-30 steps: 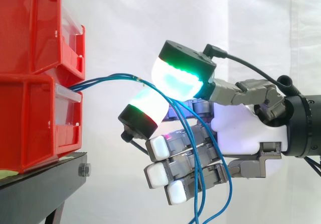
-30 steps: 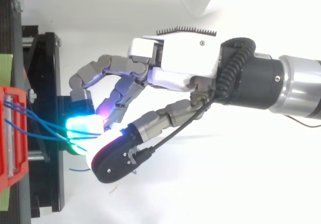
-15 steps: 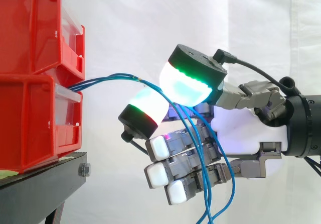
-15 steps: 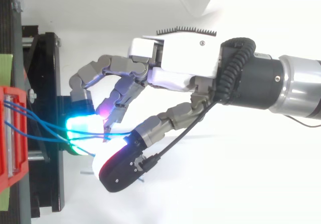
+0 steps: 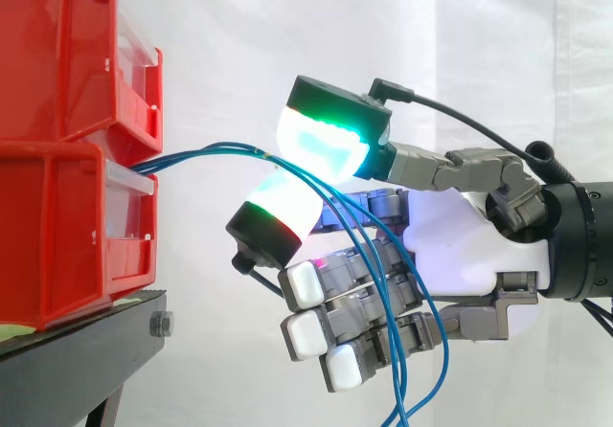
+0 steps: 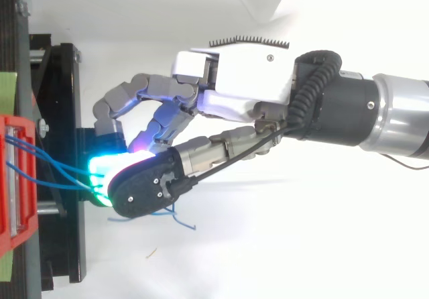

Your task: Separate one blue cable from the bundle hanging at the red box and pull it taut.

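A bundle of thin blue cables [image 5: 206, 149] comes out between the two stacked red bins [image 5: 67, 226] and arcs right, then hangs down past the hand [image 5: 460, 245]. The hand reaches in from the right with its fingers curled. Its thumb pad [image 5: 321, 145], glowing green, sits just over a green-glowing fingertip [image 5: 278, 207], and the cables run between the two pads. The other fingers curl below, with the cables hanging in front of them. From above, the thumb [image 6: 144, 188] covers the lit fingertip, with the cables [image 6: 53, 168] leading left to the bin [image 6: 17, 178].
The bins stand on a black stand [image 5: 86, 350] at the left, with its frame [image 6: 64, 111] under the fingertips in the top view. Loose blue cable ends [image 6: 181, 218] show below the thumb. A white curtain hangs behind.
The thumb had been a little farther back from the fingertip; now it has come forward over the fingertip. The arm and the other fingers have barely moved.
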Robot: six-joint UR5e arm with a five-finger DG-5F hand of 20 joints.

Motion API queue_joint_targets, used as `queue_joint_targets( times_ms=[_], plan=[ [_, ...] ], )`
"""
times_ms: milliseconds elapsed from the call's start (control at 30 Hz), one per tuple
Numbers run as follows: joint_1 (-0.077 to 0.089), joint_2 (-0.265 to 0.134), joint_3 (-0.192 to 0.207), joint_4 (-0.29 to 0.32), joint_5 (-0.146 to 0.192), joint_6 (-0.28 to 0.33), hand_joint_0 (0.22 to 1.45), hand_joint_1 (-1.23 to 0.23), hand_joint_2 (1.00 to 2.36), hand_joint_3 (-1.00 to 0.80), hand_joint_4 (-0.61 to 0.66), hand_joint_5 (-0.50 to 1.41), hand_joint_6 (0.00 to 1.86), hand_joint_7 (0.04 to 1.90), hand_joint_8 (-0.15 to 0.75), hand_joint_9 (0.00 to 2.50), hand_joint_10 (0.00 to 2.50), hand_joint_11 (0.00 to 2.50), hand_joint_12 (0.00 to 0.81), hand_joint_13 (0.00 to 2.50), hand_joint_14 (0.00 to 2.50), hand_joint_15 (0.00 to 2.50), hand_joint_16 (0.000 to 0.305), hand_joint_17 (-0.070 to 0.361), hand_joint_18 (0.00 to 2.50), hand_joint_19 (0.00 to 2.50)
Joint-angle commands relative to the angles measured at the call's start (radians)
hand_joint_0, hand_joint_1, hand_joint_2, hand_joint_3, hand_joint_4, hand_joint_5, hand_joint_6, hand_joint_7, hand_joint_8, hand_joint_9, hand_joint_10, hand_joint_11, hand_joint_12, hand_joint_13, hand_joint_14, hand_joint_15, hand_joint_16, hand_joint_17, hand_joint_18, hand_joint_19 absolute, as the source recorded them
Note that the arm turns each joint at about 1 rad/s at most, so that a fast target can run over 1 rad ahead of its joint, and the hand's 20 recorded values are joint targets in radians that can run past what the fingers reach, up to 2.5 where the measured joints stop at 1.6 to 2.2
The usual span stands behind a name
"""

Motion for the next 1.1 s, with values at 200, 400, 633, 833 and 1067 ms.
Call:
queue_joint_targets(
  times_ms=[200, 400, 633, 833, 1067],
  plan=[
    [0.0, 0.0, 0.0, -0.001, 0.008, 0.001, 0.59, -0.78, 1.02, -0.24, 0.07, -0.19, 0.87, 1.16, 0.274, 0.92, 0.02, 0.63, 0.357, 0.91, 0.02, 0.43, 0.05, 0.112, 0.85, 0.6],
    [0.0, 0.0, 0.0, -0.001, 0.008, 0.0, 0.65, -0.85, 1.01, -0.35, 0.05, -0.2, 0.87, 1.13, 0.256, 0.89, 0.02, 0.63, 0.349, 0.9, 0.02, 0.43, 0.05, 0.112, 0.85, 0.56],
    [0.0, 0.0, 0.0, -0.001, 0.009, 0.0, 0.69, -0.89, 1.01, -0.43, 0.06, -0.21, 0.88, 1.14, 0.25, 0.89, 0.03, 0.63, 0.346, 0.9, 0.02, 0.42, 0.049, 0.111, 0.86, 0.54],
    [0.0, 0.0, 0.0, -0.001, 0.009, 0.0, 0.71, -0.9, 1.0, -0.5, 0.06, -0.2, 0.88, 1.12, 0.243, 0.89, 0.02, 0.64, 0.342, 0.91, 0.02, 0.42, 0.049, 0.11, 0.87, 0.53],
    [0.002, 0.0, 0.0, -0.002, 0.009, 0.0, 0.64, -0.87, 1.0, -0.5, 0.09, -0.2, 0.87, 1.12, 0.246, 0.9, 0.02, 0.64, 0.341, 0.91, 0.02, 0.42, 0.048, 0.109, 0.86, 0.54]
  ],
)
